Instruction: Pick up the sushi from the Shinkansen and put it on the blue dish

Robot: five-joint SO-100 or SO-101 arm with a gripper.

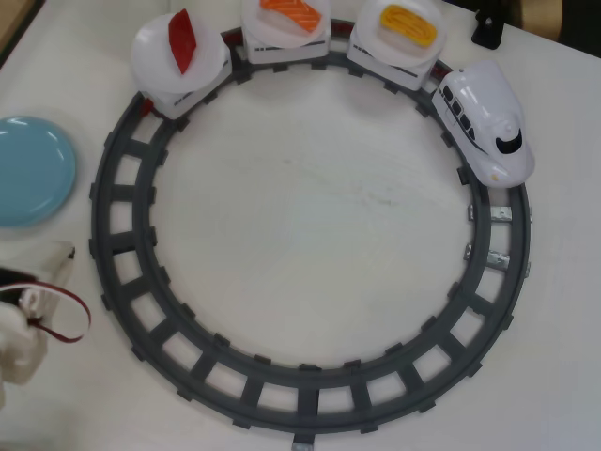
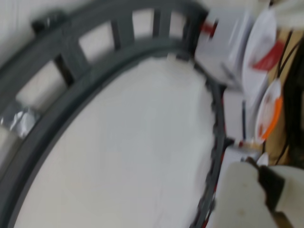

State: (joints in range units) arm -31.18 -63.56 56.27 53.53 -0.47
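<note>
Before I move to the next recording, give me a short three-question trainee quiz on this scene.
1. True or false: the blue dish is empty.
2. Multiple choice: in the overhead view, which car carries the yellow sushi? A) the one right behind the Shinkansen; B) the middle one; C) the last one.
3. Short answer: where does the blue dish sit relative to the track ring, inside or outside?

Key: 1 true. 2 A; the orange striped piece rides the middle car and the red piece the last. 3 Outside, at the left edge of the overhead view.
</note>
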